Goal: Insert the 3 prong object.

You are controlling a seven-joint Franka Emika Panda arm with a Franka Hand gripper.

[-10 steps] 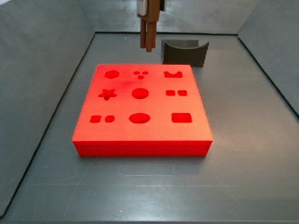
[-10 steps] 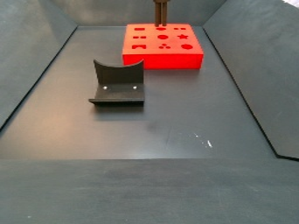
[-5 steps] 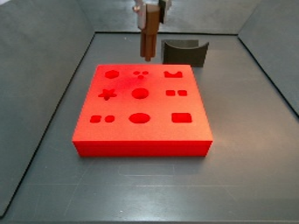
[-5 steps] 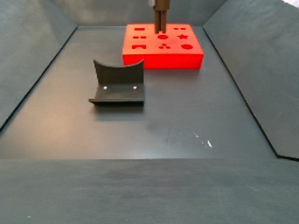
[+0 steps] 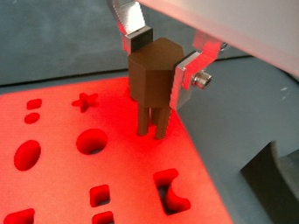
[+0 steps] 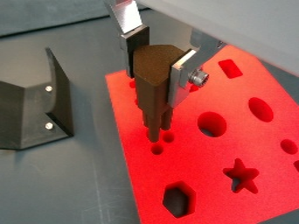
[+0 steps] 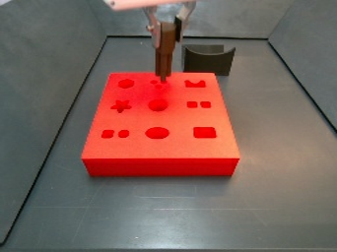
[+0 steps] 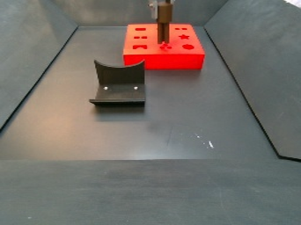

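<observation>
My gripper (image 5: 158, 61) is shut on the 3 prong object (image 5: 152, 83), a slim dark brown piece held upright with its prongs pointing down. It hangs over the far edge of the red block (image 7: 158, 123), and its prong tips are just above the block's top near a group of small round holes (image 6: 163, 140). It shows in both wrist views (image 6: 156, 87) and in both side views (image 7: 161, 49) (image 8: 165, 22). The prongs are not in the holes yet.
The red block (image 8: 165, 48) has several cut-out shapes: star, circles, hexagon, rectangles. The dark grey curved-top block, the fixture (image 8: 118, 83), stands on the floor (image 8: 153, 132) apart from the red block; it also shows behind the block (image 7: 211, 57). Grey walls enclose the floor.
The gripper has come down with the 3 prong object, from above the block's far edge until its prongs are just above the block's top.
</observation>
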